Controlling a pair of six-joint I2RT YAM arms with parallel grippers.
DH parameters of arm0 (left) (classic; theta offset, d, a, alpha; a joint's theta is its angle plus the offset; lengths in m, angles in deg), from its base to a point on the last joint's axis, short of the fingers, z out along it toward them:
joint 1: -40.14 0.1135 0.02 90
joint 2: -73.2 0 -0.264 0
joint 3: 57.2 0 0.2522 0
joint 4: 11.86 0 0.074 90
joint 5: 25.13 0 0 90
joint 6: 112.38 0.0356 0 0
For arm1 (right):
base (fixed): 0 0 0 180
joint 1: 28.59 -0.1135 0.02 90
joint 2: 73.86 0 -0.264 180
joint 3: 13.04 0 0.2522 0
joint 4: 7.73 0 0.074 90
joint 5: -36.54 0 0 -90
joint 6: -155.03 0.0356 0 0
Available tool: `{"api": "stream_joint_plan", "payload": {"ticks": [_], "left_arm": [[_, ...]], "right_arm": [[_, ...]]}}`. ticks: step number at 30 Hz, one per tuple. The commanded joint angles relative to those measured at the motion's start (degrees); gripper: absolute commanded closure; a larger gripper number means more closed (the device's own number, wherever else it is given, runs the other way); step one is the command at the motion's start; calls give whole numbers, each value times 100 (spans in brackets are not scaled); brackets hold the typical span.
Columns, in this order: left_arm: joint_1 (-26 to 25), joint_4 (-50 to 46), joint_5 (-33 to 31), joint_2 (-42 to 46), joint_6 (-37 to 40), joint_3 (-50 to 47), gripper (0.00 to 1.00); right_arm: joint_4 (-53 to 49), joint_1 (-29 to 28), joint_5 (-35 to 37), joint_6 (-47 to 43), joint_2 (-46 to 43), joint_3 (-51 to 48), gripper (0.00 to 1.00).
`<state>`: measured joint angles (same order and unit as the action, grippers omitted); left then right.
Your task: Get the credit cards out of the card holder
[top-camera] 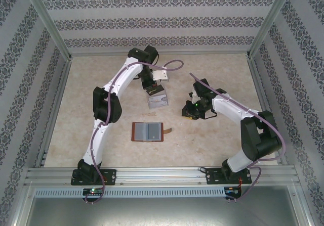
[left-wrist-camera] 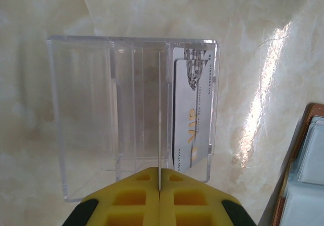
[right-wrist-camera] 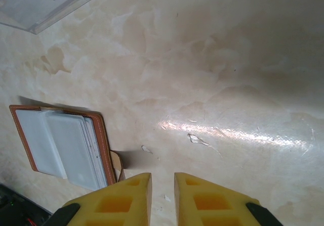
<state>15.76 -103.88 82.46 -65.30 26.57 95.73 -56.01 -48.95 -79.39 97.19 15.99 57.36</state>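
Credit card in hand [left-wrist-camera: 159, 120]: thin, light and stiff, likely slick-faced. It is seen edge-on, standing upright over the clear tray [left-wrist-camera: 81, 109], which sits on the desk [right-wrist-camera: 228, 59] just beyond the card holder [top-camera: 148, 131].
VIP card [left-wrist-camera: 192, 120]: lies flat in the tray's near slot, out of the card holder.
Cards in the card holder: thin pale edges [right-wrist-camera: 93, 145] show at a grey-blue pocket nearest the strap tab, apparently more cards. A pinch on a protruding short edge looks best, as the flat faces would probably slip.
Card holder, handling: soft leather, lying open and flat. It is light enough that it may drag along when a card is pulled.
Left claw [left-wrist-camera: 159, 178]: clenched on the upper edge of the upright credit card, beyond the card holder.
Right claw [right-wrist-camera: 163, 185]: parted by a narrow gap and grasping nothing. It hovers to the right of the card holder, apart from it.
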Motion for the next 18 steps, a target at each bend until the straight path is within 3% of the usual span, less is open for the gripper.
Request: {"api": "stream_joint_plan", "payload": {"ticks": [1, 11, 14, 18], "left_arm": [[-50, -351, 182, -198, 170, 154, 100], [-86, -504, 199, -400, 228, 198, 100], [-95, -289, -65, -391, 98, 204, 84], [-100, 28, -396, -350, -76, 219, 74]], "right_arm": [[-99, 48, 98, 1, 84, 97, 80], [-81, 46, 71, 3, 124, 69, 80], [-76, 49, 67, 6, 114, 82, 80], [-89, 36, 71, 18, 81, 75, 80]]}}
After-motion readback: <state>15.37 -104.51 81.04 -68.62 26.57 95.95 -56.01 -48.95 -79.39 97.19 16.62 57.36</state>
